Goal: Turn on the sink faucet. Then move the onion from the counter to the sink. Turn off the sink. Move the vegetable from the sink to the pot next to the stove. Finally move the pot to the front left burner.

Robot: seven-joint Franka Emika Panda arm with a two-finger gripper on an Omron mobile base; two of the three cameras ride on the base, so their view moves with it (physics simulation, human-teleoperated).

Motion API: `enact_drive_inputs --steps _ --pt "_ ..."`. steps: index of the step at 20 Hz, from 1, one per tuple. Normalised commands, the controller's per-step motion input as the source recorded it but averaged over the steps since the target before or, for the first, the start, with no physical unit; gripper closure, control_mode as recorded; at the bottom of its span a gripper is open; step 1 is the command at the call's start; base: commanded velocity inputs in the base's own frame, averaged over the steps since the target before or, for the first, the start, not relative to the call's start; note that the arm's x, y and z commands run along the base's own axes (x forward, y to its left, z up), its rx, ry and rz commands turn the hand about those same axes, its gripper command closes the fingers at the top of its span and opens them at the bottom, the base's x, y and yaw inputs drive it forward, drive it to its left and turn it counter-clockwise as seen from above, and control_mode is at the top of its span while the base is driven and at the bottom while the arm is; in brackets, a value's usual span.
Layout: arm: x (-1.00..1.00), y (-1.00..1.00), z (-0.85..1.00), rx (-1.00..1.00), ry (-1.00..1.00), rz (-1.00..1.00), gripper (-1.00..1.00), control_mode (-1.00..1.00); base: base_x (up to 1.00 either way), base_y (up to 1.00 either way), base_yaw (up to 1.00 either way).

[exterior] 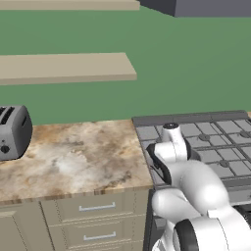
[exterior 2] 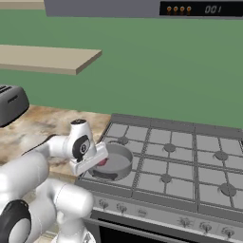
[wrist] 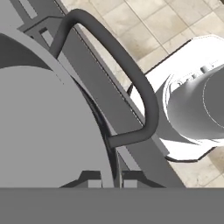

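Pot [exterior 2: 115, 161] is sitting on the stove's [exterior 2: 190, 156] front left burner, a shallow round grey pan with a dark looped handle, and I am seeing one reddish vegetable [exterior 2: 103, 162] lying inside it against the left side. Going from the left, I am looking at one grey toaster [exterior: 13, 131] standing at the far left of the marbled counter [exterior: 73, 157], with two beige shelves [exterior: 66, 67] hanging on the green wall above it. The counter is running right to the stove, whose grey grid grates are carrying the pot at their near left corner. My arm is reaching low over the counter edge, its forearm lying nearly level and the wrist turned so the hand is pointing down onto the pot's left rim. In the hand view the gripper [wrist: 106, 178] is squeezing narrowly on the pot's thin grey wall, one dark fingertip [wrist: 89, 179] standing on either side of it, two in all, and the curved handle [wrist: 131, 74] is arching just beyond the rim over the stove's front edge. The pot's pale inner floor is spreading to the left of the fingers. I am counting one pot, one vegetable, one toaster and two shelves. A dark hood with a lit display [exterior 2: 199, 8] is hanging above the stove.
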Motion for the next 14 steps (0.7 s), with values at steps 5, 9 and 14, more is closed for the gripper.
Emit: enact_drive_inputs --steps 5,9,14 --pt "0.06 0.0 -0.15 0.0 0.02 0.0 1.0 -1.0 0.0 0.0 0.0" --pt "0.07 0.0 -0.19 0.0 0.01 0.0 1.0 -1.0 0.0 0.0 0.0" --pt "0.02 0.0 -0.08 0.01 0.0 0.0 -1.0 -1.0 0.0 0.0 0.0"
